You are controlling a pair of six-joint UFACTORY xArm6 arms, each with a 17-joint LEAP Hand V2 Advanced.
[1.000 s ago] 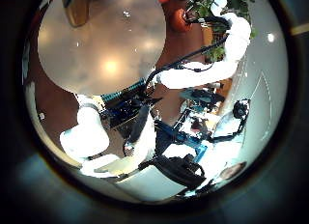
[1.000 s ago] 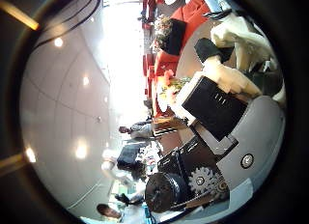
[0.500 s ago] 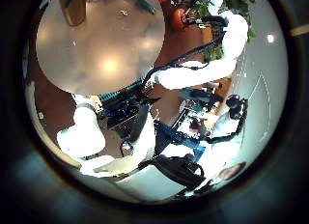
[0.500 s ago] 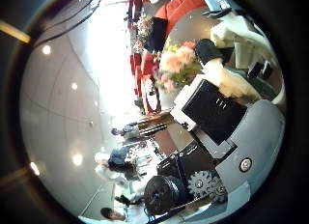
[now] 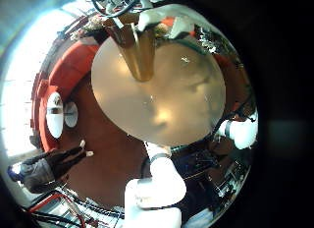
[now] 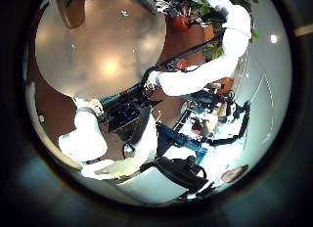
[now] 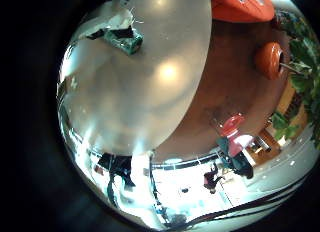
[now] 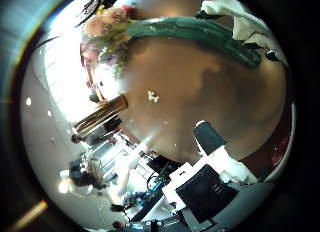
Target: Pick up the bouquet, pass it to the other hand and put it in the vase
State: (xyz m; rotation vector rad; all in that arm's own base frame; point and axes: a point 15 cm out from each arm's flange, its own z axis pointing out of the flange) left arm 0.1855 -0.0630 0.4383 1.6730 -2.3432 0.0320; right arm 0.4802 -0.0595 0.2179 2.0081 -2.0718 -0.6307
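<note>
A bouquet [image 8: 150, 32] of pink flowers with green-wrapped stems lies above the round table [image 8: 220, 102], its stem end near the fingers of the open right hand [image 8: 245, 32]. A golden vase [image 8: 100, 114] stands upright on the table. The left hand's fingers cannot be made out.

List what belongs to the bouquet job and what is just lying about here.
Part of the job:
- bouquet, lying close to the right palm, above the table
- vase, standing upright near the table's edge

Just lying about:
- small scrap on the tabletop, between bouquet and vase
- round seat on the floor beyond the table
</note>
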